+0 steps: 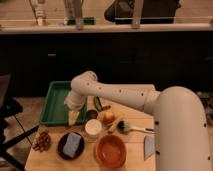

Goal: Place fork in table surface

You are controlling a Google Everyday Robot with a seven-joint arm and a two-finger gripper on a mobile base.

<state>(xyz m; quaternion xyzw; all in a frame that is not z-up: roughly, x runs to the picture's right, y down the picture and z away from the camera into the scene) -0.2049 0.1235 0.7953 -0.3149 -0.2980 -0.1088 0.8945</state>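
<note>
My gripper (74, 117) hangs at the end of the white arm and points down over the front right corner of the green tray (54, 102), at the left side of the light wood table surface (131, 93). I cannot make out the fork; it is either hidden by the gripper or too small to see.
Close to the gripper stand a white cup (93, 128), a small dark can (91, 114) and an orange fruit (108, 118). A white-handled brush (131, 128), a brown bowl (110, 150), a dark plate with a blue sponge (71, 145), a brown cluster (42, 141) and a grey item (149, 147) fill the front.
</note>
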